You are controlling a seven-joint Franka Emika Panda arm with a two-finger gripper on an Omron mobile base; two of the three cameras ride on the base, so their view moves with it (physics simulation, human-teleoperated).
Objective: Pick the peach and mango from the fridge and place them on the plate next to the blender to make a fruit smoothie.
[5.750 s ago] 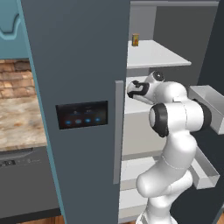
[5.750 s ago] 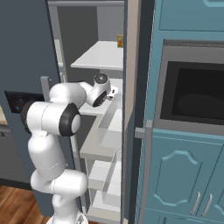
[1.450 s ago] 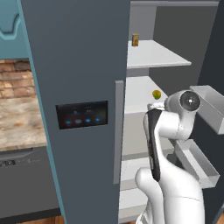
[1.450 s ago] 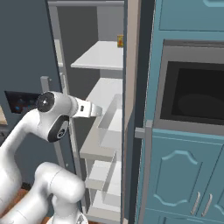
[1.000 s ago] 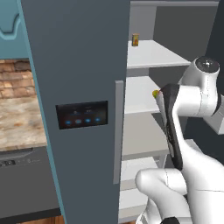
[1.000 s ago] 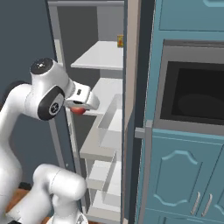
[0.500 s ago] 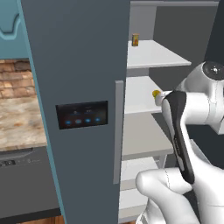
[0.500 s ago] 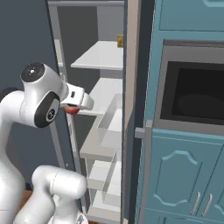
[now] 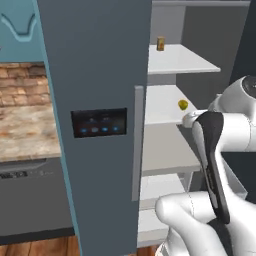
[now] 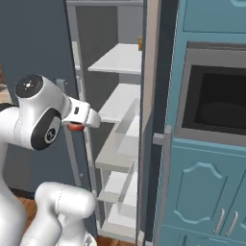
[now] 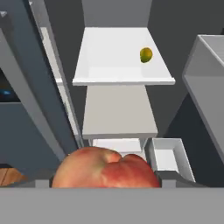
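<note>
The fingers are closed around the peach (image 11: 107, 168), holding it in front of the open fridge (image 9: 95, 75). The mango (image 11: 146, 54) sits on a white shelf (image 11: 118, 61) inside, near that shelf's right edge, towards the front.

One peach (image 11: 107, 168), one mango (image 11: 146, 55), one fridge (image 9: 95, 100), perhaps one small container (image 9: 160, 43).

White fridge shelves (image 9: 165, 102), mango (image 9: 183, 104) on the middle, small yellow-brown container (image 9: 160, 43) on the top.
</note>
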